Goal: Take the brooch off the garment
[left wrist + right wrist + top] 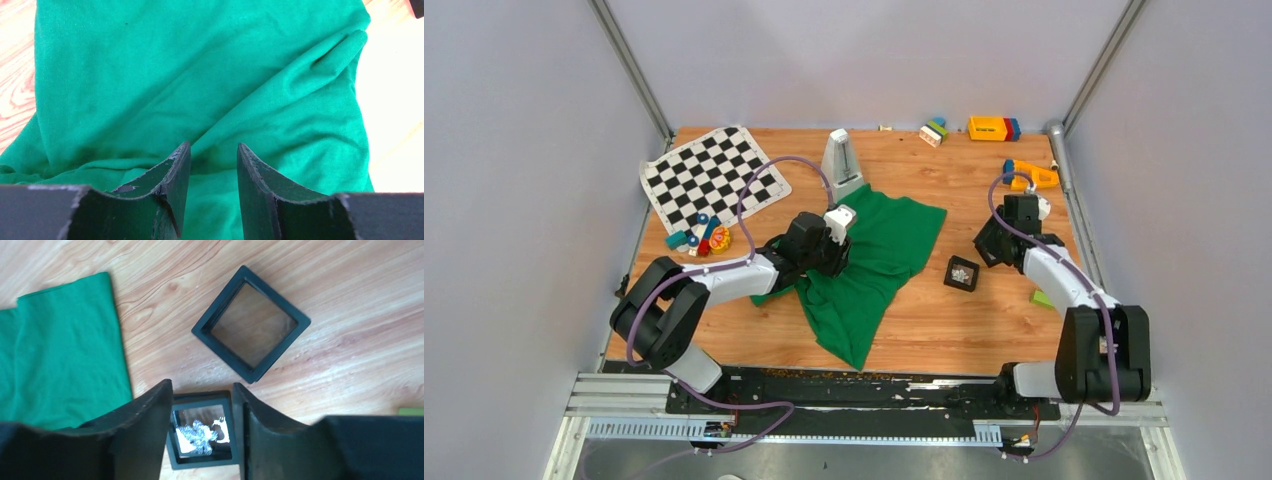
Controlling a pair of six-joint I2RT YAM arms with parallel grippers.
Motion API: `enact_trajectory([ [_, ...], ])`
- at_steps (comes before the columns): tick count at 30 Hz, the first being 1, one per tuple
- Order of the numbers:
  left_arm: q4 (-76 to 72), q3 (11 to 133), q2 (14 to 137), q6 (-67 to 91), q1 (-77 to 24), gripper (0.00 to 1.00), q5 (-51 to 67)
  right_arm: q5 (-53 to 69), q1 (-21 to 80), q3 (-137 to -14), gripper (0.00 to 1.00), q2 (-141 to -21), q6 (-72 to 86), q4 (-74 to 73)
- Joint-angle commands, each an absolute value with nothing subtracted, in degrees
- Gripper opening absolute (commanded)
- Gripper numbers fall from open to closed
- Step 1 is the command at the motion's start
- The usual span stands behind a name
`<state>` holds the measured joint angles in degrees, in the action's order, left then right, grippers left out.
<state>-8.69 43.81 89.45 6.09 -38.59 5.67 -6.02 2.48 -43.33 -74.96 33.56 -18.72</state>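
- Top view only: wooden table (944,330), 2 robot arms reaching in from 6 o'clock, and 1 garment (879,250), a large plain bright-green soft shirt, rumpled at table ctr.
- Left wrist view only: left gripper (214,150) close over the garment's folds. Its 2 dark fingers are a little apart, w/ only cloth seen behind the gap. A raised fold runs off toward 2 o'clock.
- Right wrist view only: 2 black square frames on bare wood.
- 1 holds the brooch (200,432), a small silvery glittering piece inside a black square border, at 6 o'clock of that view.
- The other is an empty frame (251,322) w/ clear film, just beyond at 1 o'clock, turned corner-on and not touching.
- right gripper (202,386): fingers apart and empty, w/ the brooch only seen behind the gap btwn them.
- The brooch is off the garment: the green cloth edge lies at 9 o'clock of it, w/ wood btwn.
- Top view shows 1 whole black frame, seemingly the brooch (961,272) by its pale glitter, at 3 o'clock of the garment, right by the right arm's tip. The 2nd frame is partly hidden there by the right gripper.
- Also top view only, 1 each:
  - black-and-white chequered mat (714,178) at 10 o'clock of the table
  - pale grey metronome (842,160) at 12, just beside the garment's far edge
  - yellow-red-blue block (993,128) at 1
  - orange tool (1031,175) at 2
  - cluster of small coloured toys (697,238) at 9
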Motion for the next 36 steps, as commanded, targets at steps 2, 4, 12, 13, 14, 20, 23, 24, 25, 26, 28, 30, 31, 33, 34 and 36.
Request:
enact_trajectory([
  [2, -9.51, 44.13, 86.16, 6.29, -38.41, 0.47, 5.4, -7.71, 2.11, -49.43, 0.52, -80.81, 29.95, -21.24],
  [4, -9.13, 44.11, 85.76, 6.18, -38.41, 0.47, 4.91, -4.98, 2.42, -49.78, 0.54, -80.39, 28.1, -21.03],
  [12, -3.4, 44.56, 79.25, 7.6, -38.4, 0.5, -7.33, 11.32, 14.76, -43.51, 0.65, -67.48, 24.89, -12.5],
  [13, -2.28, 44.19, 77.27, 8.56, -38.4, 0.51, -8.59, 13.14, 17.11, -42.91, 0.66, -66.94, 24.84, -11.38],
  [14, -1.53, 43.98, 76.25, 8.94, -38.36, 0.52, -10.85, 14.89, 19.63, -42.31, 0.66, -66.62, 24.36, -10.22],
  [20, 8.27, 41.86, 66.75, 17.31, -37.25, 0.48, -17.56, 17.98, 35.14, -40.15, 0.66, -72.01, 23.75, 1.28],
  [23, 10.95, 38.72, 62.05, 21.27, -35.92, 0.45, -15.46, 19.06, 40.96, -42.86, 0.65, -78.32, 23.38, 5.67],
  [24, 11.7, 37.12, 61.22, 23.36, -35.08, 0.44, -14.06, 18.73, 42.82, -44.9, 0.65, -80.49, 22.82, 6.13],
  [25, 12.09, 36.36, 59.47, 24.29, -34.28, 0.44, -13.27, 18.13, 44.43, -46.64, 0.65, -83.09, 22.12, 6.19],
  [26, 12.69, 34.71, 58.65, 26.11, -33.8, 0.43, -11.58, 16.72, 45.71, -48.43, 0.65, -84.56, 21.51, 5.72],
  [28, 13.61, 32.64, 55.65, 28.47, -31.97, 0.43, -9.78, 14.43, 47.18, -51.08, 0.65, -87.45, 21.06, 5.46],
  [30, 14.87, 30.97, 54.12, 30.05, -31.0, 0.43, -8.41, 13.63, 47.37, -52.27, 0.66, -89.26, 21.3, 6.2],
  [31, 15.26, 30.52, 53.78, 30.49, -29.85, 0.43, -8.03, 13.06, 47.45, -53.08, 0.66, -90.41, 21.5, 6.46],
  [33, 16.64, 29.57, 52.8, 31.83, -27.96, 0.43, -7.14, 12.44, 47.65, -54.61, 0.66, -92.7, 21.55, 6.92],
  [34, 17.21, 29.01, 52.18, 32.59, -27.47, 0.43, -7.04, 11.78, 47.96, -55.25, 0.66, -93.71, 21.62, 7.28],
  [36, 17.79, 28.29, 51.4, 33.8, -26.18, 0.42, -7.16, 10.14, 48.75, -56.59, 0.65, -96.02, 21.87, 7.65],
])
